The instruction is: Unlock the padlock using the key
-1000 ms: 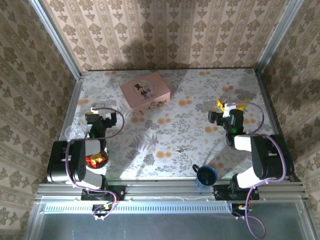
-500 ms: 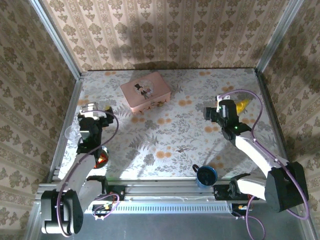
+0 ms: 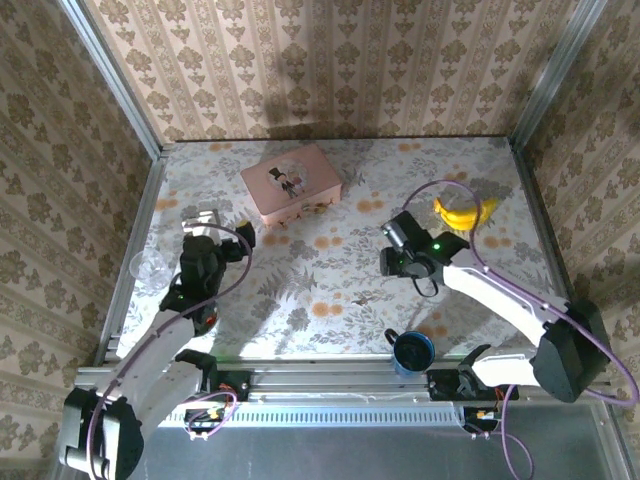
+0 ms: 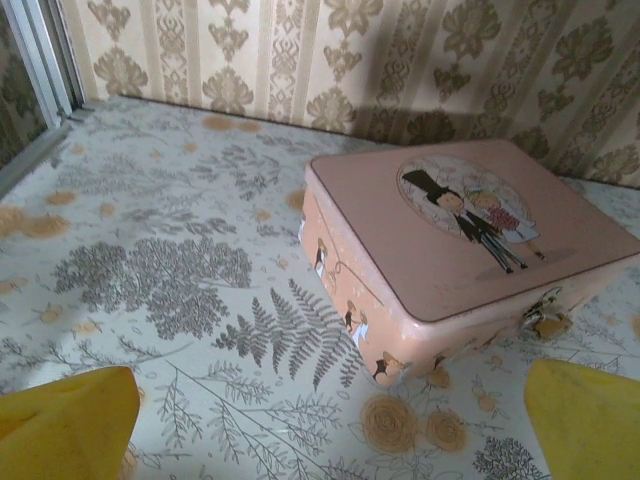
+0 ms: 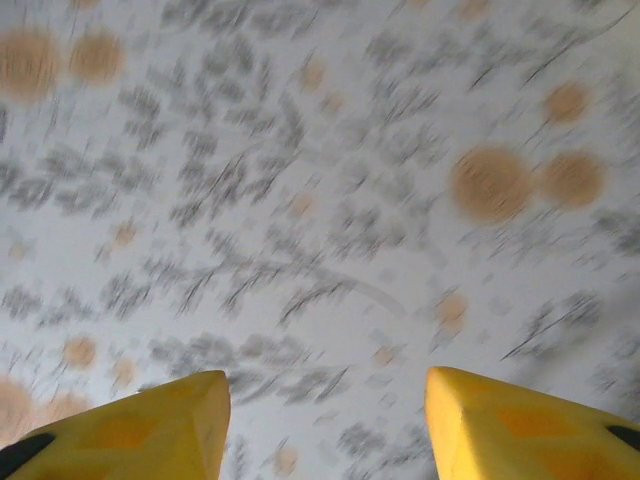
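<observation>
Right fingers (image 5: 520, 420) swung left, apart; padlock (image 4: 545, 322) ahead of wide left fingers (image 4: 585, 420).

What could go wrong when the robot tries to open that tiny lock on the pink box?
1. The padlock hangs tiny at the pink box's front edge. The wide-open left gripper could shove the box instead of reaching it.
2. The right gripper's view over the table is blurry, so it may be moving fast. Its arm might bump the blue mug.
</observation>
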Robot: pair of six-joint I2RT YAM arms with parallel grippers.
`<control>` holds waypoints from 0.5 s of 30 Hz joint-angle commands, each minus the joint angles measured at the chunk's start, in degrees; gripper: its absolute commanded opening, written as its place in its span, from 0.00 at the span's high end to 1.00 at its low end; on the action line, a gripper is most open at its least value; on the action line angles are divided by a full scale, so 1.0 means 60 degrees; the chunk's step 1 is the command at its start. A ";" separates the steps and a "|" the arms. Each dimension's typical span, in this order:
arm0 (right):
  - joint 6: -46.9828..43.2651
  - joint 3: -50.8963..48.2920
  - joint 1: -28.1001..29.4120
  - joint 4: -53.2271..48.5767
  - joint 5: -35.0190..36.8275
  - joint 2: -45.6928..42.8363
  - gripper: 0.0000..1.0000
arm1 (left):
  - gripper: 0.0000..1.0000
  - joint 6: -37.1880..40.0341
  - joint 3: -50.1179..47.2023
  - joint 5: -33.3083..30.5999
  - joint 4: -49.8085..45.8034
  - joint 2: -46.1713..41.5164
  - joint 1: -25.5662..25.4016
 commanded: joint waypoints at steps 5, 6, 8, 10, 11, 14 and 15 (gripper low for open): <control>0.1169 0.0427 0.0850 -0.0834 -0.1713 0.1431 0.55 | 0.00 -0.0584 0.0592 -0.0148 0.0481 0.1046 -0.0013; 0.1177 0.0397 0.0892 -0.0719 -0.1847 0.1592 0.57 | 0.00 -0.0586 0.0640 -0.0081 0.0525 0.1210 0.0001; 0.1205 0.0335 0.0943 -0.0569 -0.2039 0.1858 0.59 | 0.00 -0.0601 0.0739 -0.0019 0.0534 0.1434 0.0010; 0.1232 0.0254 0.0972 -0.0397 -0.2225 0.2101 0.60 | 0.00 -0.0650 0.0792 -0.0064 0.0484 0.1543 0.0018; 0.1236 0.0220 0.0978 -0.0316 -0.2303 0.2203 0.61 | 0.00 -0.0672 0.0796 -0.0124 0.0463 0.1561 0.0031; 0.1278 0.0114 0.1029 -0.0002 -0.2536 0.2476 0.62 | 0.00 -0.0796 0.0751 -0.0288 0.0466 0.1549 0.0054; 0.1293 0.0084 0.1041 0.0113 -0.2601 0.2570 0.62 | 0.00 -0.0818 0.0746 -0.0336 0.0458 0.1525 0.0061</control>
